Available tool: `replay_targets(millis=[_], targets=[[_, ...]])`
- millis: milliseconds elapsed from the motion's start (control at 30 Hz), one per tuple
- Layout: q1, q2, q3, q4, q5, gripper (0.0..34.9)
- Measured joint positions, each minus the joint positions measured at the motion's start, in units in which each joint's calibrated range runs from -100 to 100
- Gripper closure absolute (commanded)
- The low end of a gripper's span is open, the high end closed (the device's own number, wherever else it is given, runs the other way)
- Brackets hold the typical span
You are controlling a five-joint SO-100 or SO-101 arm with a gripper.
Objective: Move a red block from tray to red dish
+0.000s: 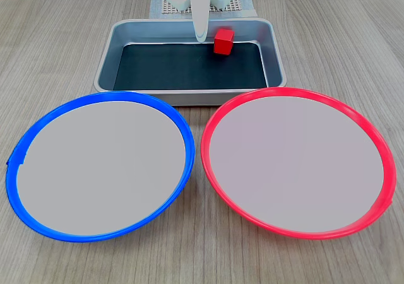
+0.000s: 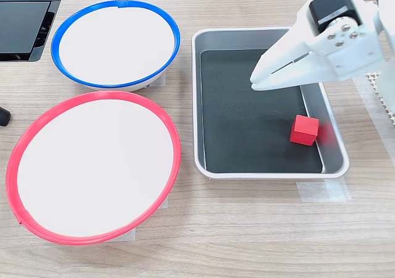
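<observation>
White hand [image 2: 256,80] up over the tray [image 2: 207,99], fingers shut together, nothing in them. Red block [image 2: 305,130] down in the tray, near the hand, not touching. Red dish [image 2: 24,142] well apart on the worktop [image 2: 247,228].

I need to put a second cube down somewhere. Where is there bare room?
Both the red dish and the blue dish are bare. The tray floor is mostly free; only the corner with the red block, under the gripper, is crowded.
</observation>
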Motion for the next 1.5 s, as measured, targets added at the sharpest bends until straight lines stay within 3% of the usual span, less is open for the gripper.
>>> replay_targets(millis=[300,400,567,600,767,833,967,1233,1333,1500], targets=[[-2.48,2.13,-0.18,-0.9,2.1,34.9],[-2.12,8.61,-4.26,0.73,7.42,34.9],[-2.04,25.92,-20.78,11.75,20.95,34.7],[-2.3,29.75,-24.68,14.44,23.74,34.0],[-6.73,46.89,-41.92,29.36,30.92,21.3],[-8.94,50.64,-44.37,31.57,31.6,19.1],[-10.53,54.9,-45.01,31.4,31.99,16.0],[-12.3,64.28,-44.19,26.67,33.55,15.7],[-12.3,68.37,-43.74,23.57,34.29,13.9],[-12.3,71.7,-43.1,22.1,35.16,15.4]])
